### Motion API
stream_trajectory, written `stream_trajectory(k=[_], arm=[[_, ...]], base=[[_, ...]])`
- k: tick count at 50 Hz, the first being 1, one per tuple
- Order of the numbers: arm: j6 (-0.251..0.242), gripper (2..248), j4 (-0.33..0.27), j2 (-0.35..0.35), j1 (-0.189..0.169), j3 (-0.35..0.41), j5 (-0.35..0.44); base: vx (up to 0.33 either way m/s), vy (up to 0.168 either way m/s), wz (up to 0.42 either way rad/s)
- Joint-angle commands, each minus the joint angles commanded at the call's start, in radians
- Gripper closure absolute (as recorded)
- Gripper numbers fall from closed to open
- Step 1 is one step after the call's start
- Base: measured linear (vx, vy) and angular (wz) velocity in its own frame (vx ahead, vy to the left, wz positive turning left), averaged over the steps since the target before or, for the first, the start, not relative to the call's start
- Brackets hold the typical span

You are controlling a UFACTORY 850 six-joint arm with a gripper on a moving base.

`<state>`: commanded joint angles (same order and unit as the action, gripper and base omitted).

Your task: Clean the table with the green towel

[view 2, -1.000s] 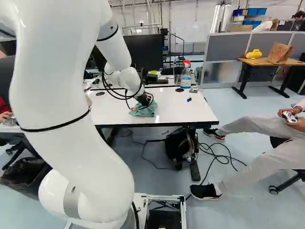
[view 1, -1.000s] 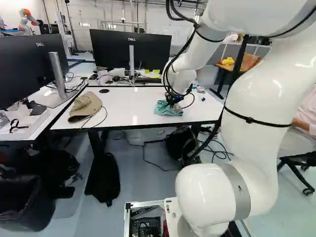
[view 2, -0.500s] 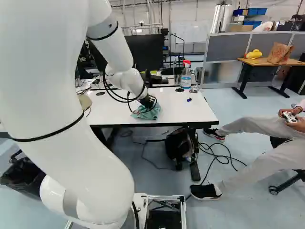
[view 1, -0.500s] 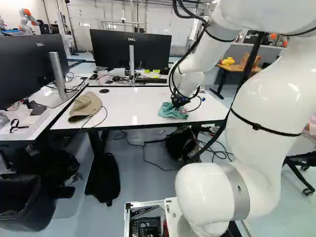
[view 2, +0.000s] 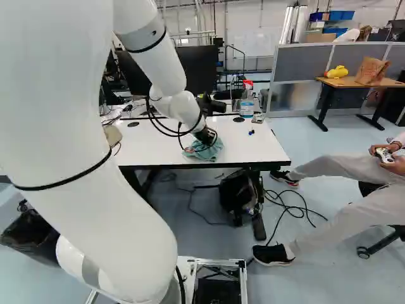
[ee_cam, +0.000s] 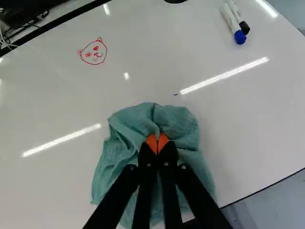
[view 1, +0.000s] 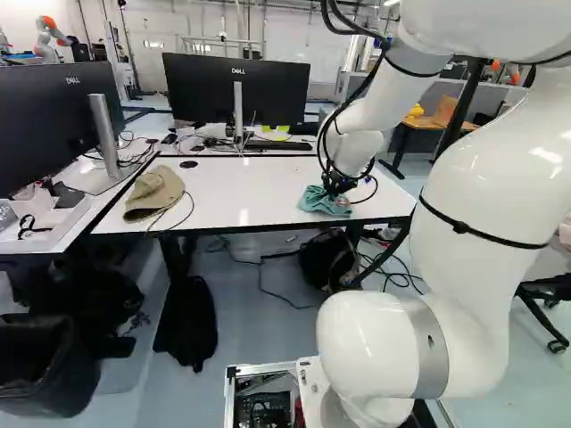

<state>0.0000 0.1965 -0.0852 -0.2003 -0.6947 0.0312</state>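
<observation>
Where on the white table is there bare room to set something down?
The widest open patch of white table runs from the tan cap and black cord to the green towel. A smaller, nearly bare one lies between towel and markers. It's crowded at the jaws, shut on the towel, and on the cable-strewn desk beyond.

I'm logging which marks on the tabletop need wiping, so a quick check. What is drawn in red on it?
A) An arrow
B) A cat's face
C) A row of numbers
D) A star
B: the wrist view shows a red cat's face, with pointed ears, eyes and a mouth, on the white tabletop, apart from the green towel.
</observation>
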Motion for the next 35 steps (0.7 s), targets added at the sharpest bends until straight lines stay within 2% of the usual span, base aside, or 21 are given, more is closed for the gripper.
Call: stream_trajectory(k=[10,27,35], arm=[[0.000,227,0.000,-0.025,-0.026,-0.027,0.000],[0.000,227,0.000,-0.004,-0.024,-0.023,0.000],[0.000,227,0.000,0.004,-0.008,-0.035,0.000]], base=[[0.000,0.000,0.000],[0.000,0.000,0.000],[0.000,0.000,0.000]])
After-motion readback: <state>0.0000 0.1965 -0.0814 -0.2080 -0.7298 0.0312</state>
